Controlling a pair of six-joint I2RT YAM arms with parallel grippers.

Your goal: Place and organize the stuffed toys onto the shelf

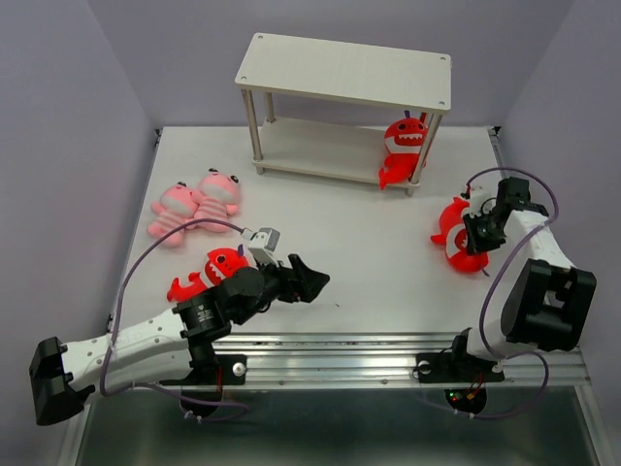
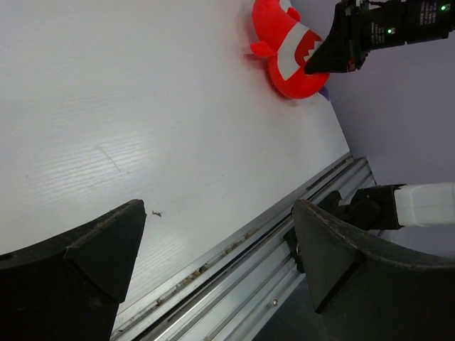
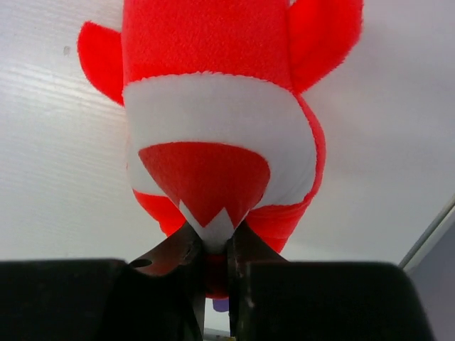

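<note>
Right gripper (image 3: 212, 250) is pinched shut on a red shark toy (image 3: 220, 135) at the right side of the table (image 1: 388, 252). Its fingers are clamped on the bottom edge of the white toothy mouth, with the toy lying right in front of them. Left gripper (image 2: 217, 213) is wide open over bare table near the front rail, holding nothing, and a second red shark (image 1: 215, 267) sits just beside that arm. Two pink toys (image 1: 194, 206) lie far left, and a third red shark (image 1: 403, 146) is on the shelf (image 1: 344, 70), lower board, right end.
</note>
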